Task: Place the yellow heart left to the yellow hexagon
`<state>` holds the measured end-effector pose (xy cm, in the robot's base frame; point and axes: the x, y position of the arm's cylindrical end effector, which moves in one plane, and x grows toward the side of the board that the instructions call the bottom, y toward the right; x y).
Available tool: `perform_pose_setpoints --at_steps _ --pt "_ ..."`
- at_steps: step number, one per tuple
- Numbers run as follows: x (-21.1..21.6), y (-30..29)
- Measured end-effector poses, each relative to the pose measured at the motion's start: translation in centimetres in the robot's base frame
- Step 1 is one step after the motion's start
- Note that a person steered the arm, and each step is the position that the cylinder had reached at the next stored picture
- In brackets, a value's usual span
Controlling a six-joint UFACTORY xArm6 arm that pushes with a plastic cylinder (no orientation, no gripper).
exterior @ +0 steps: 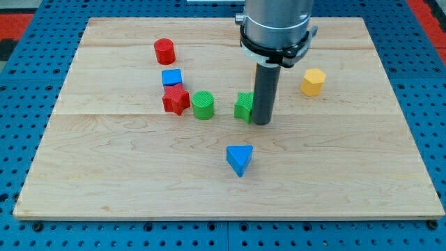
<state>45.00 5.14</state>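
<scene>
The yellow hexagon point(313, 81) sits on the wooden board point(348, 174) at the upper right. Only a sliver of the yellow heart shows, just left of the rod near its top; the arm and rod hide the rest. My tip point(263, 123) rests on the board near the middle, touching the right side of a green block point(243, 107) whose shape is partly hidden by the rod. The tip is left of and below the yellow hexagon, well apart from it.
A red cylinder point(164, 51) stands at the upper left. Below it are a blue cube point(171, 77), a red star point(175, 100) and a green cylinder point(203, 105). A blue triangle point(239, 158) lies below the tip.
</scene>
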Motion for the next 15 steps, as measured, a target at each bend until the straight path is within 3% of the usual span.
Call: perform_pose_setpoints --at_steps 1,3,5,7,13,14,15 --pt "-2.1 -1.2" --pt "-10.2 -7.9" --pt "-12.4 1.8" --pt "-15.1 3.9" --pt "-14.5 5.8" --pt "-9.3 6.5" --pt "-9.0 6.8"
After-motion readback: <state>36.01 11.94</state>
